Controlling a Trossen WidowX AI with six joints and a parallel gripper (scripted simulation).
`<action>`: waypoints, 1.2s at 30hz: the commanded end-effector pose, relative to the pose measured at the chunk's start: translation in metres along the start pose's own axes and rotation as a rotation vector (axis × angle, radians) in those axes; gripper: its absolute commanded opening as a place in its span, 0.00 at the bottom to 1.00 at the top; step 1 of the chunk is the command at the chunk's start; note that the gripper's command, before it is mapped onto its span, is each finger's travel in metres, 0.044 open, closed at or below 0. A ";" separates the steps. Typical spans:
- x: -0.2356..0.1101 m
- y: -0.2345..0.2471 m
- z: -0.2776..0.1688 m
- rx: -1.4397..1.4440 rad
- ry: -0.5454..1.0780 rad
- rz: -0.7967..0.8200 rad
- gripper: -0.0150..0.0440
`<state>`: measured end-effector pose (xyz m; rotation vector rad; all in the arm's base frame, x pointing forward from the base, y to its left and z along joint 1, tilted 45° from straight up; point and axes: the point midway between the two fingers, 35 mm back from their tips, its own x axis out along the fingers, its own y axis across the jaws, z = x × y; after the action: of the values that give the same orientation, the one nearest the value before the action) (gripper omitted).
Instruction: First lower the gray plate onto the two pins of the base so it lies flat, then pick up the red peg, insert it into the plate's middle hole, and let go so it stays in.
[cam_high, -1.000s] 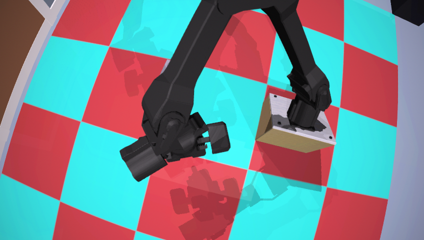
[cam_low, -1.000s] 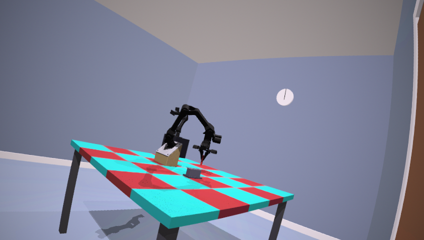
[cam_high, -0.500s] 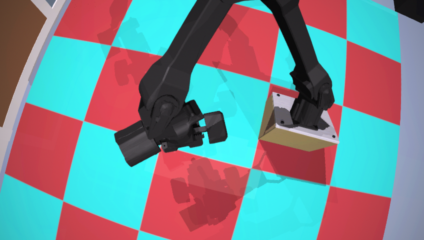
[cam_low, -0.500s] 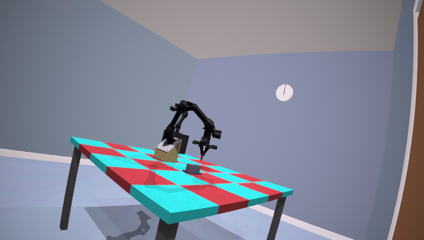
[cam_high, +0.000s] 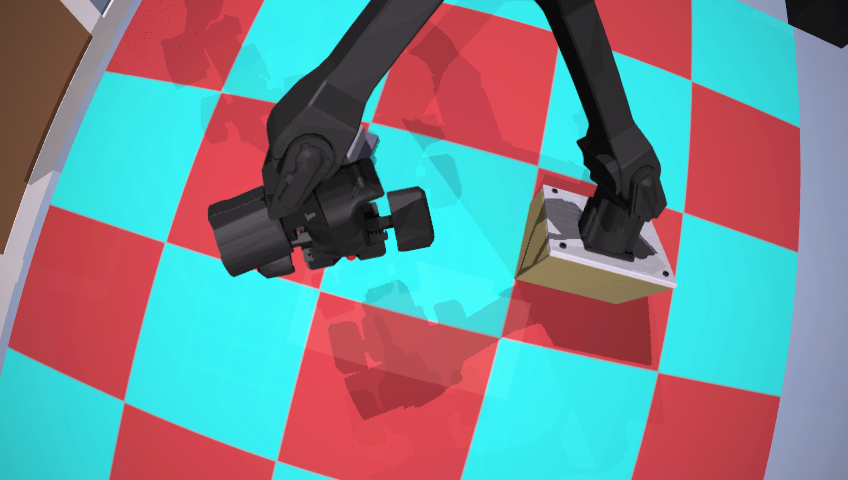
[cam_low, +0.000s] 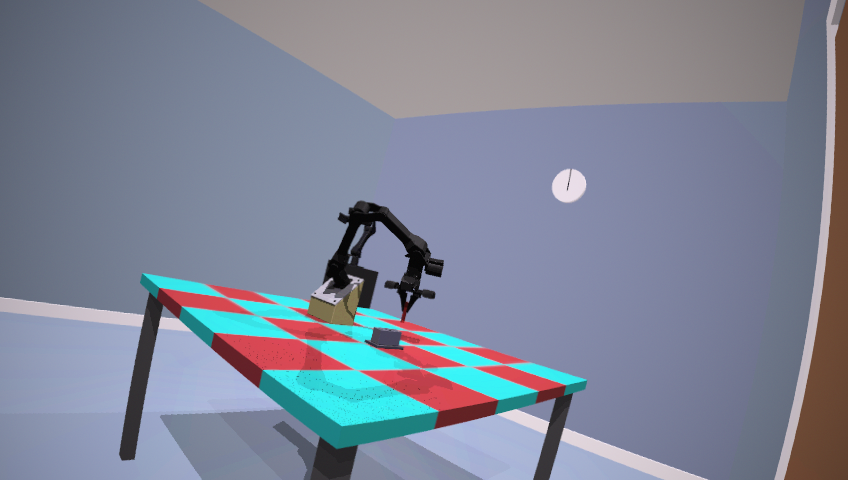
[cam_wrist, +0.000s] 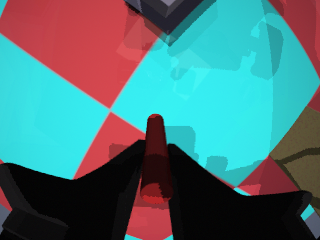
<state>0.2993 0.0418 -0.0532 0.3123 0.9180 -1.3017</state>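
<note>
My gripper (cam_wrist: 155, 148) (cam_low: 408, 297) is shut on the red peg (cam_wrist: 155, 174) (cam_low: 405, 311), which points down from between the fingers, well above the table. In the top view only a red speck of the peg (cam_high: 352, 257) shows under the wrist. The plate lies ahead of the peg tip, not under it. In the top view the arm hides all but one gray corner (cam_high: 370, 141).
The arm stands on a metal-topped wooden block (cam_high: 571, 276) (cam_low: 333, 309) to the right of the gripper. The red and cyan checkered table (cam_high: 535, 404) (cam_low: 368, 410) ends at edges on the left and right in the top view.
</note>
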 end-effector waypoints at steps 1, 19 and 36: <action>-0.002 0.003 0.014 0.000 -0.004 0.006 0.25; -0.002 0.005 0.062 0.009 -0.001 0.006 0.25; -0.002 0.000 0.114 0.011 -0.016 0.001 0.25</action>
<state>0.3415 -0.0250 0.0100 0.3158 0.9060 -1.3076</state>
